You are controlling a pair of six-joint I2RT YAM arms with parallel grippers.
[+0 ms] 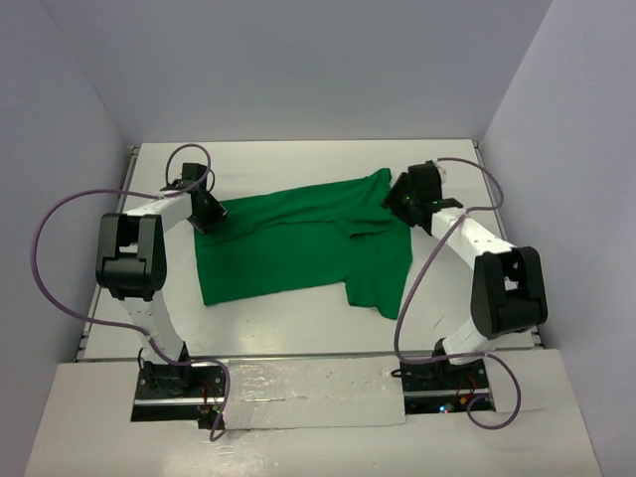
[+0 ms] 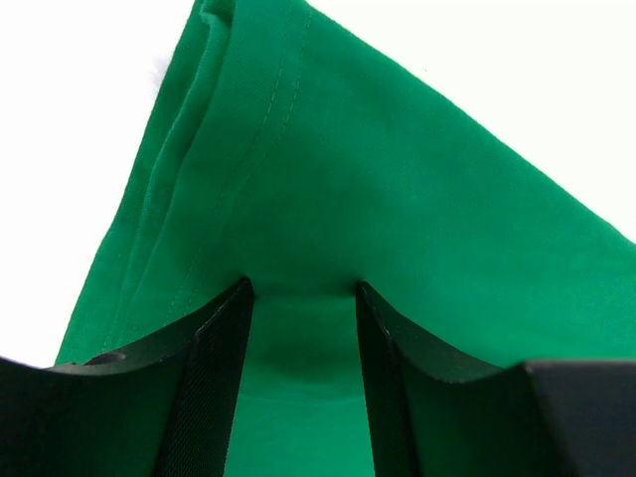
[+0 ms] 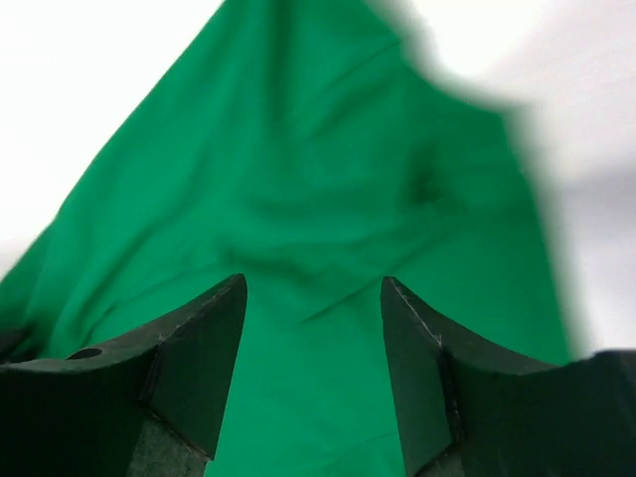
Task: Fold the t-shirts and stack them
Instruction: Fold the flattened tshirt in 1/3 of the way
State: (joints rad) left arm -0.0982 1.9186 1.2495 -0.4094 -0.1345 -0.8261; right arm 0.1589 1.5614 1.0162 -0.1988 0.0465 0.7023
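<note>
Shirt: bright green soft cloth t-shirt [image 1: 298, 248] spread on white table [image 1: 298, 338].
Left gripper [image 2: 298, 328]: at shirt's left edge, fingers apart over its fabric.
Right gripper [image 3: 313, 328]: at shirt's right corner; open, not gripping.

The t-shirt [image 1: 298, 243] is soft, matt green cloth, finely woven, with a stitched hem. The table [image 1: 298, 328] is smooth, matt white. Both grippers, left [image 2: 301, 298] and right [image 3: 313, 298], look like matt black plastic, the left's fingers [image 2: 214, 378] finely ribbed inside.
</note>
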